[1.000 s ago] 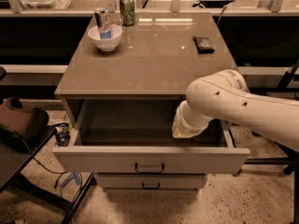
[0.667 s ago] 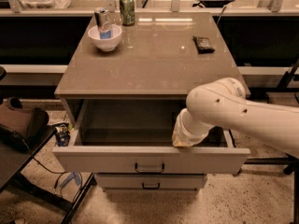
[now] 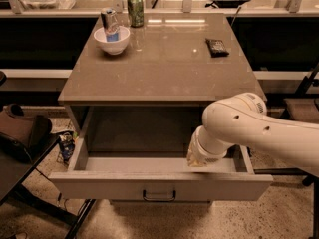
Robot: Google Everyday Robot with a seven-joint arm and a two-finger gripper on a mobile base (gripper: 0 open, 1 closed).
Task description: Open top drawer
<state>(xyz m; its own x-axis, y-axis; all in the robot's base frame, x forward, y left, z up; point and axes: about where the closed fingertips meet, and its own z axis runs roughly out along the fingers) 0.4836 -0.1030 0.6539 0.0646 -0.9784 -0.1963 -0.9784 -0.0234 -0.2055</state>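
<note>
The top drawer [image 3: 159, 185] of the grey-taupe cabinet stands pulled well out toward me. Its small dark wire handle [image 3: 159, 196] is at the centre of the front, and its pale grey interior [image 3: 134, 164] shows nothing inside. My white arm reaches in from the right. Its end, with the gripper [image 3: 197, 159], dips into the drawer's right half just behind the front panel. The bulky wrist hides the gripper's tip. The lower drawer is hidden under the open one.
On the cabinet top [image 3: 159, 68] stand a white bowl holding a can [image 3: 112, 38], a green can [image 3: 135, 10] and a small dark packet [image 3: 217, 47]. A dark chair with a bag [image 3: 22, 136] stands close at the left. Chair legs are at the right edge.
The drawer front has come further out toward me. The arm's end has moved forward and down with it, staying just behind the front panel.
</note>
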